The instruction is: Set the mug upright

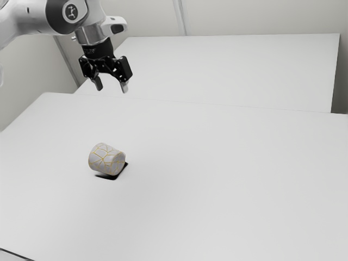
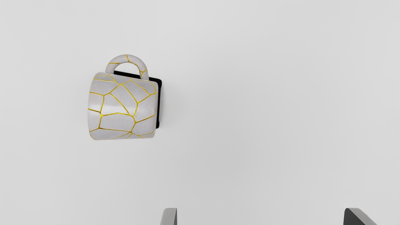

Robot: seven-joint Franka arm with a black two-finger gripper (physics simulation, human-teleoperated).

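Note:
My gripper (image 1: 111,87) hangs high above the table in the exterior view, well clear of the mug, with its two fingers apart. A pale grey mug (image 1: 105,158) with yellow crack-like lines lies on its side on the white table, below the gripper. In the wrist view the mug (image 2: 122,107) shows its curved side and its loop handle (image 2: 127,59); the inside is hidden. The open gripper (image 2: 260,215) has nothing between its fingertips.
The white table (image 1: 228,179) extends around the mug, with a flat black object beside and under it. Behind the table stands a large white panel-like surface (image 1: 228,70), with pale walls around.

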